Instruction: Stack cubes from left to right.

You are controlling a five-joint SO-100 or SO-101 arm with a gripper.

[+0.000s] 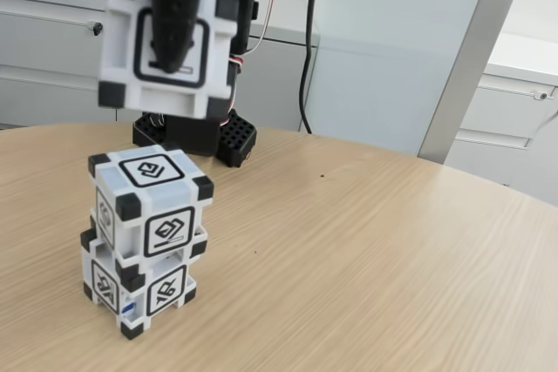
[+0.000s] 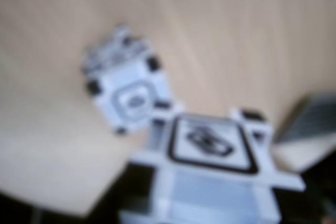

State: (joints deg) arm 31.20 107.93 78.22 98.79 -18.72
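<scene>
- The gripper (image 1: 172,45) is seen clamped on a third cube (image 1: 166,45), held up in the air at the top left of the fixed view, one black finger lying across the cube's front glyph.
- Right below it, with a clear gap between, a two-cube stack (image 1: 144,241) is parked on the wooden table (image 1: 375,250).
- In the blurry wrist view, the held cube (image 2: 212,150) sits close to the lens and the stack (image 2: 128,95) is seen up and left of it.
- A black arm base (image 1: 196,132) is seen behind the stack.
</scene>
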